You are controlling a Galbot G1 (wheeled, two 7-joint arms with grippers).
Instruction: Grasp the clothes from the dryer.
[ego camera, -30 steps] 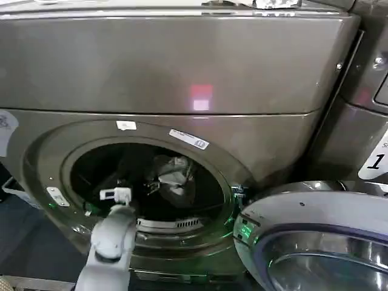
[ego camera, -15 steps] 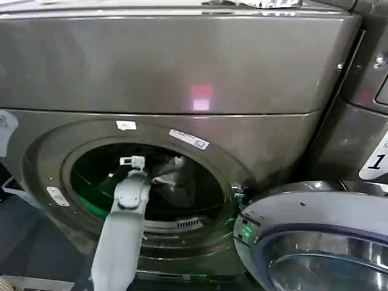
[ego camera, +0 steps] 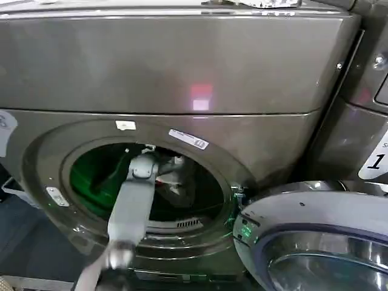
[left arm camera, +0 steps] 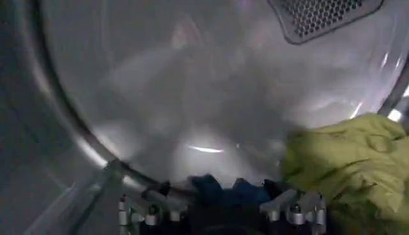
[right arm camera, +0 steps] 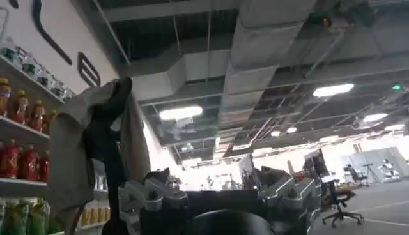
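Our left gripper [left arm camera: 220, 207], fingers spread and empty, is inside the dryer [ego camera: 182, 79], the olive-green garment [left arm camera: 348, 159] beside it ungrasped.

Large open industrial hall, mock laundry-and-shop setup: front-loading dryer [ego camera: 182, 121], bottled-drink shelves [right arm camera: 22, 128], exposed ceiling ducts [right arm camera: 255, 57].

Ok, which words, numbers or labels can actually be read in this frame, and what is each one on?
"1": on the white label of the neighbouring machine.
Stickers on the dryer door ring, white oval and long strip: print too small to read.
Bottle labels on the shelves in the right wrist view: unreadable.
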